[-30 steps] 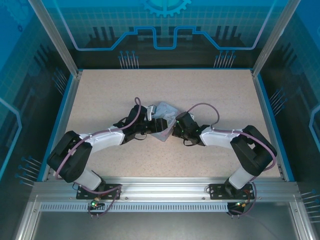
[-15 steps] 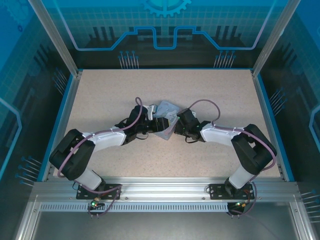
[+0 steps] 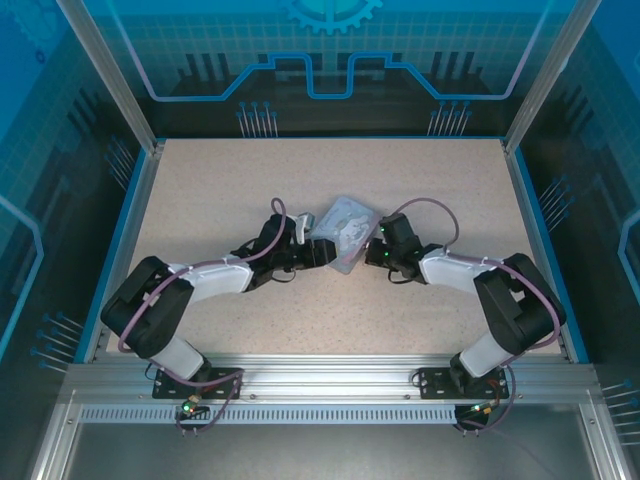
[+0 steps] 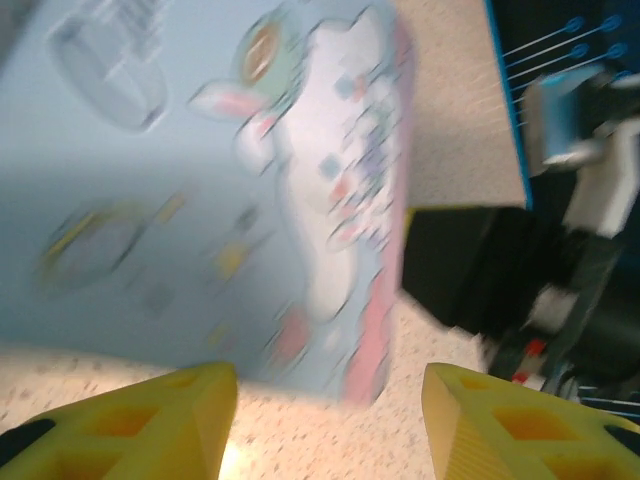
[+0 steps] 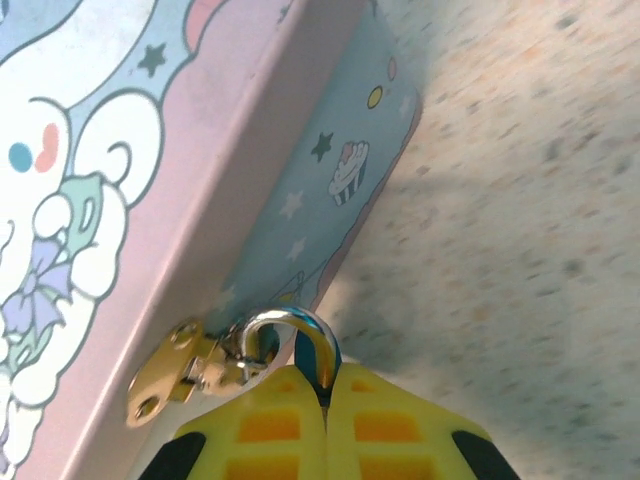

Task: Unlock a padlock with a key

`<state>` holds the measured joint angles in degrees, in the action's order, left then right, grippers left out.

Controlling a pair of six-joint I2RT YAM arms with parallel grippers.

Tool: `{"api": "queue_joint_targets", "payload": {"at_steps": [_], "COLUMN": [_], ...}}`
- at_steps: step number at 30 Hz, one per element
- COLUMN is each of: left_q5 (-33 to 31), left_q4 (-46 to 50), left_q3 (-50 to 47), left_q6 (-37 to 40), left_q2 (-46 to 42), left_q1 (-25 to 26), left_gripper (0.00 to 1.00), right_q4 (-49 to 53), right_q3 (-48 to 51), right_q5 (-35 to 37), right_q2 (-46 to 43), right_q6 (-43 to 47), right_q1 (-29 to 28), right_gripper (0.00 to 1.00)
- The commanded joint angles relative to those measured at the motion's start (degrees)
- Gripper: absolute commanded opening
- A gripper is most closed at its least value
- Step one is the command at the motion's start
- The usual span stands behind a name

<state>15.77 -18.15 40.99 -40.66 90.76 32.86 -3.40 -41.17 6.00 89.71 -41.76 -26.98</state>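
- Right claw [image 5: 322, 382]: yellow fingers pressed together, clamped on the padlock [image 5: 322, 350]. A thin teal sliver of its body shows in the seam between the tips.
- Padlock sits at the side wall of the tin [image 5: 300, 200]. Its metal loop sticks up out of the fingertips and runs through the small metal latch [image 5: 180, 365] on the tin's lid edge.
- Can't tell whether the loop is seated in the lock body, because the fingers cover that end.
- Left claw [image 4: 328, 385]: jaws apart, with speckled bench [image 4: 330, 440] showing between the tips.
- The tin [image 4: 200, 180] is just ahead of those tips, with its cartoon lid facing the left wrist camera. That picture is blurred, so I can't tell if either tip touches the tin.
- Top view: the tin [image 3: 348, 225] is mid-bench [image 3: 220, 180], skewed to the bench edges, between the two claws.
- The left claw [image 3: 318, 250] is at the tin's near-left side and the right claw [image 3: 372, 250] at its near-right side, both close in.
- The tin's pale blue side wall carries small star and cupcake prints, and the lid has a pink rim.
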Motion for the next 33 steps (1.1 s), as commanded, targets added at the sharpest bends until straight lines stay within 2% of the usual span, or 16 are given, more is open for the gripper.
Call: {"api": "queue_joint_targets", "payload": {"at_steps": [1, 9, 23, 27, 33], "left_q5": [-3.19, -3.36, -5.55, -3.65, -0.84], "left_q4": [12.94, 12.32, 22.68, 22.46, 18.97], "left_q3": [-3.64, -4.41, 4.13, 9.38, 16.38], "left_q6": [-1.36, -1.88, 2.92, 4.1, 4.63], "left_q2": [3.5, 0.33, -14.23, -11.83, -3.53], "left_q1": [-0.27, -0.3, -0.3, -0.31, 0.99], "left_gripper": [0.55, 0.55, 0.55, 0.55, 0.55], "right_q4": [-1.65, -0.22, -0.25, -1.64, -3.02], "right_q3": [0.82, -0.07, 2.73, 5.21, 5.63], "right_q5": [-0.07, -1.12, -2.18, -1.52, -2.99], "right_q2": [-1.14, 0.64, 0.47, 0.37, 0.81], "right_q6": [2.04, 1.01, 0.22, -1.79, -2.02], "right_q1": [2.89, 2.14, -3.81, -4.49, -4.31], "right_gripper": [0.05, 0.05, 0.05, 0.05, 0.06]}}
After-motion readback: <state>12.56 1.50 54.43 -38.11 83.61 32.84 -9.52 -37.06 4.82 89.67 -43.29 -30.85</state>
